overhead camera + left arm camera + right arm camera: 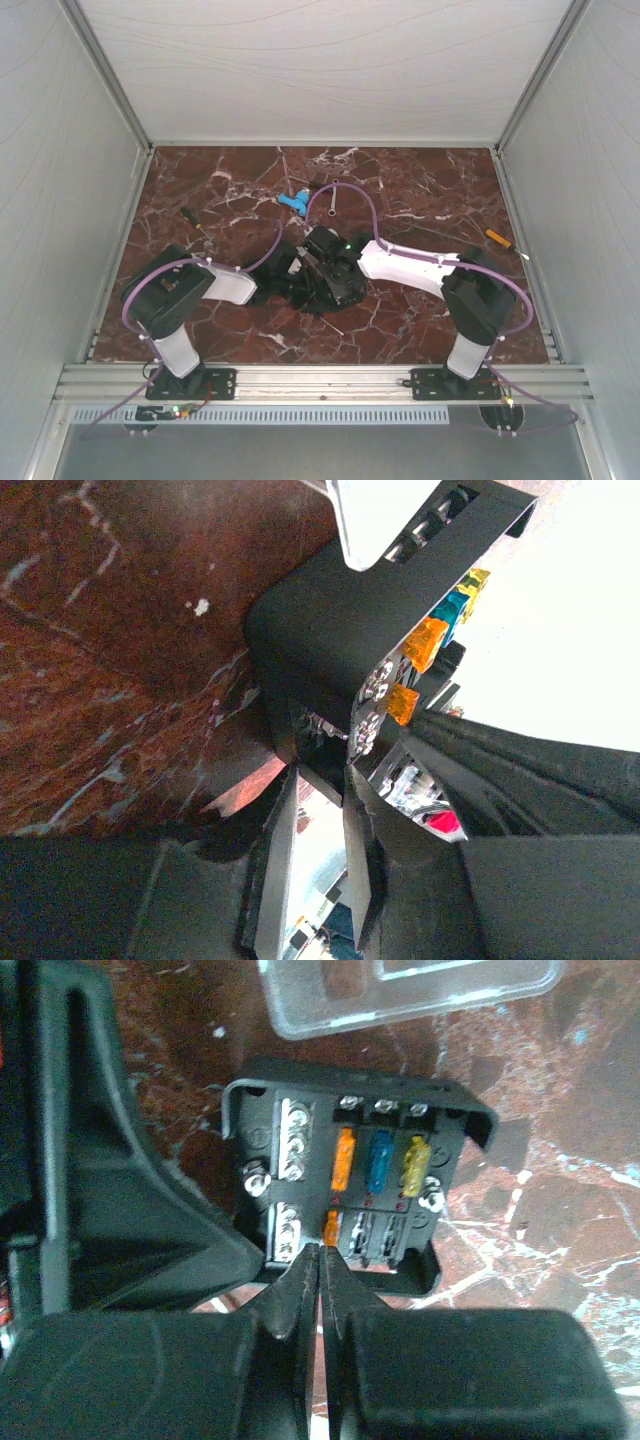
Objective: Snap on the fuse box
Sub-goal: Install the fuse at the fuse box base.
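Inward, both arms met at the fuse box (350,1160): left gripper (325,777) clamped its edge, right gripper (318,1255) pinched together.

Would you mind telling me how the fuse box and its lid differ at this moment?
The fuse box is black and opaque, while the lid is clear. The fuse box holds orange, blue and yellow fuses, while the lid holds nothing. The fuse box faces up uncovered, and the lid lies apart beyond it, not snapped on. Both have rounded corners.
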Tool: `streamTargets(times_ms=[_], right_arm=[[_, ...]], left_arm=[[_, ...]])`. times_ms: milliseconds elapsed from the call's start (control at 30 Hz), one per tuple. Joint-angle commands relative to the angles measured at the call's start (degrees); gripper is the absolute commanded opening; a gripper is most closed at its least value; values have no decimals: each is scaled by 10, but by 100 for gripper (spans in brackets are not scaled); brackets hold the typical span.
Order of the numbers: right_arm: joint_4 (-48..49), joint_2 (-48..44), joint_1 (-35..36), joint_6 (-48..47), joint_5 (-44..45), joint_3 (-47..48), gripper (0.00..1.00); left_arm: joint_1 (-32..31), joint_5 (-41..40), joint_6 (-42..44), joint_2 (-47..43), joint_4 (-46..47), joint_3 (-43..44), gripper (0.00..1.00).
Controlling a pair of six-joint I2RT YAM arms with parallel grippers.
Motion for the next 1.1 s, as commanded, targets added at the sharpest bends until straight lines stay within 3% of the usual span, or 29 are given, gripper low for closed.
streamTargets(times_ms=[0, 733, 1067], right_arm=[[8, -39, 3, 13, -9, -10, 0], [41, -6, -7, 32, -23, -53, 0], [54, 94, -5, 22, -7, -65, 0]], left_arm=[[-2, -13, 1, -13, 3, 9, 24], [-3, -16, -1, -16, -1, 8, 24], [-2, -19, 0, -15, 0, 6, 24]])
